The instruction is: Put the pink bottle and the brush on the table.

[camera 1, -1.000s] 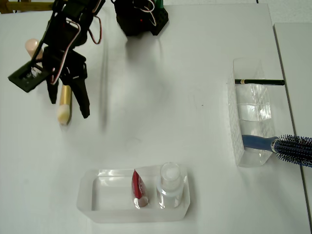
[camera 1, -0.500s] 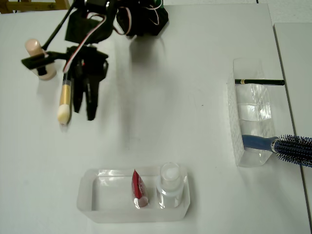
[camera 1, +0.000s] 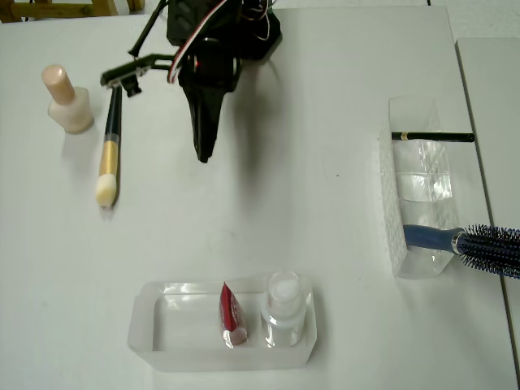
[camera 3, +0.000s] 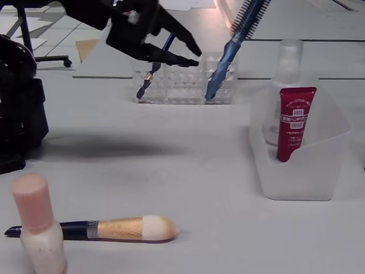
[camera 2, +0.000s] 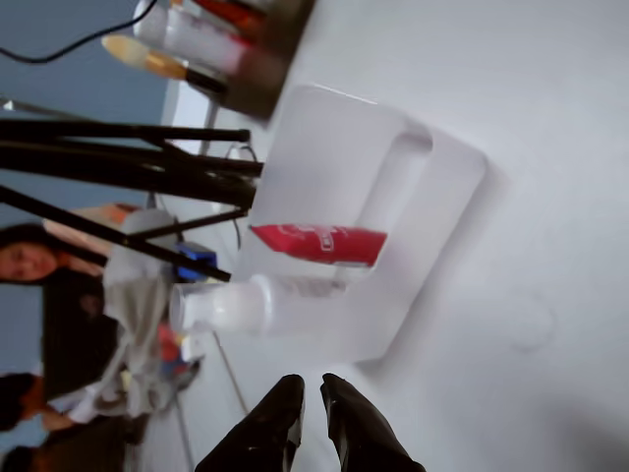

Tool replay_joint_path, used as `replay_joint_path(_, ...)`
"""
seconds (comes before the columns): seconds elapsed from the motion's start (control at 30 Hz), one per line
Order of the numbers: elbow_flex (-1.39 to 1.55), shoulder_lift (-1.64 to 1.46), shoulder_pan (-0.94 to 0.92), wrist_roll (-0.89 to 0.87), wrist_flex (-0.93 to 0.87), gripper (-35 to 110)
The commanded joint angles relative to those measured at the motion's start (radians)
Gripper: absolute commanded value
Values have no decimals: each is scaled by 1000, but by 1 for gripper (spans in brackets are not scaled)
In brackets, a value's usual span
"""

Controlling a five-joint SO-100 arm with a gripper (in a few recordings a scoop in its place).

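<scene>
The black fingers [camera 1: 203, 153] hang above the plain white tabletop [camera 1: 325, 219] drawn fully shut, holding nothing. Off to their left in the overhead view the brush [camera 1: 109, 154] lies flat on the tabletop, cream bristles toward the near edge, and just beyond it the pink bottle [camera 1: 67, 101] stands upright, the two close but apart. Ahead of the fingertips in the wrist view sits a clear tray [camera 2: 393, 197] with a red sachet [camera 2: 319, 243] and a clear bottle [camera 2: 246, 305], and past the tabletop's edge black tripod legs [camera 2: 118, 157] and seated people show in a blurred room.
</scene>
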State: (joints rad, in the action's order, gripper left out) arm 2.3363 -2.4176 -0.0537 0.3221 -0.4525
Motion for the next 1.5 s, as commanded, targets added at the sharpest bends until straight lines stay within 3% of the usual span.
replay_joint_path(0.0, 121, -152, 14, -52, -6, 0)
replay_joint_path(0.27, 485, -518, 15, -153, -66, 0)
replay_joint_path(0.6, 646, -819, 41, -175, -316, 0)
replay_joint_path(1.47, 709, -897, 40, -209, -443, 0)
